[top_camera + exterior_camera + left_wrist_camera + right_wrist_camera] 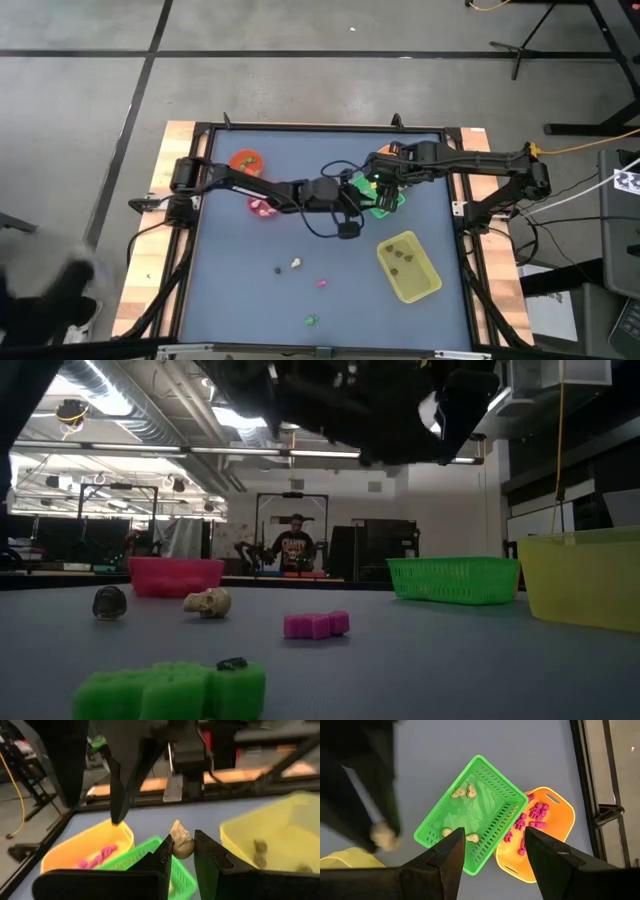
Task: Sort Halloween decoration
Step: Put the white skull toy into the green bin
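Note:
My left gripper (pixel 182 851) is shut on a cream-white skull trinket (pixel 181 842), in the air beside the green tray (pixel 472 812); it shows in the high view (pixel 348 220) at mid-table. My right gripper (pixel 492 847) hangs open above the green tray, touching nothing. The green tray holds several cream skulls (pixel 462 792), and the orange tray (pixel 540 832) holds pink trinkets. A dark trinket (pixel 110 602), a cream skull (pixel 207 602), a pink trinket (pixel 315 624) and a green trinket (pixel 170 690) lie loose on the table. My left gripper pinches the cream skull (pixel 179 836) between its two fingers (pixel 164 854), at their free ends. The skull is lifted clear of the table and sticks up past the fingertips.
The yellow tray (pixel 408 267) with dark trinkets sits toward the table's near right. An orange cup (pixel 245 160) and a pink cup (pixel 262 207) stand on the left side under the left arm. A person (pixel 293 545) stands far behind the table.

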Controlling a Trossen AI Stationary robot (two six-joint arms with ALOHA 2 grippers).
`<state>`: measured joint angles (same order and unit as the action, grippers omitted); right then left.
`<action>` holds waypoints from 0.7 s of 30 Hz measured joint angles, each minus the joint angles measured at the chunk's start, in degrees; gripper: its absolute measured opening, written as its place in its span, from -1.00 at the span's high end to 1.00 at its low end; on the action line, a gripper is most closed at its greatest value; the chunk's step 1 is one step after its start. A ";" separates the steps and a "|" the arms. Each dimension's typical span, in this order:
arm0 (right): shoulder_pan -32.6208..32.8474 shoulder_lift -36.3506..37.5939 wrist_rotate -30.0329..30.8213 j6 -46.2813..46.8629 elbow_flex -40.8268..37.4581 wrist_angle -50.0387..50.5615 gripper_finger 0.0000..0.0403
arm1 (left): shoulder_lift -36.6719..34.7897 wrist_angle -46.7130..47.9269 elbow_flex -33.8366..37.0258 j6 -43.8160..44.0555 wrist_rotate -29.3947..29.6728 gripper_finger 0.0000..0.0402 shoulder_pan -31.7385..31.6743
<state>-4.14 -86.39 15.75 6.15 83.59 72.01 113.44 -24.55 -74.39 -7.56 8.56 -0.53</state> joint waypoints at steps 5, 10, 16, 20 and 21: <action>0.00 0.00 0.04 -0.02 0.00 0.02 -0.02 | 5.48 -8.18 0.01 1.41 -0.26 0.79 -1.23; 0.02 0.00 0.02 -0.07 0.00 -0.02 -0.02 | 11.15 -14.43 0.02 1.41 -0.31 0.79 -2.51; 0.01 0.00 0.04 -0.07 0.00 -0.14 -0.02 | 15.72 -18.13 0.02 1.43 -0.15 0.78 -3.98; 0.02 0.00 0.04 -0.07 0.00 -0.26 -0.02 | 16.58 -17.89 0.02 1.47 -0.11 0.74 -4.56; 0.02 0.00 0.02 -0.07 0.00 -0.32 -0.02 | 16.58 -17.56 0.02 1.47 -0.11 0.72 -4.67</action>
<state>-4.12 -86.39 15.77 6.09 83.59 71.68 130.02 -42.11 -74.37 -6.09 8.45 -5.20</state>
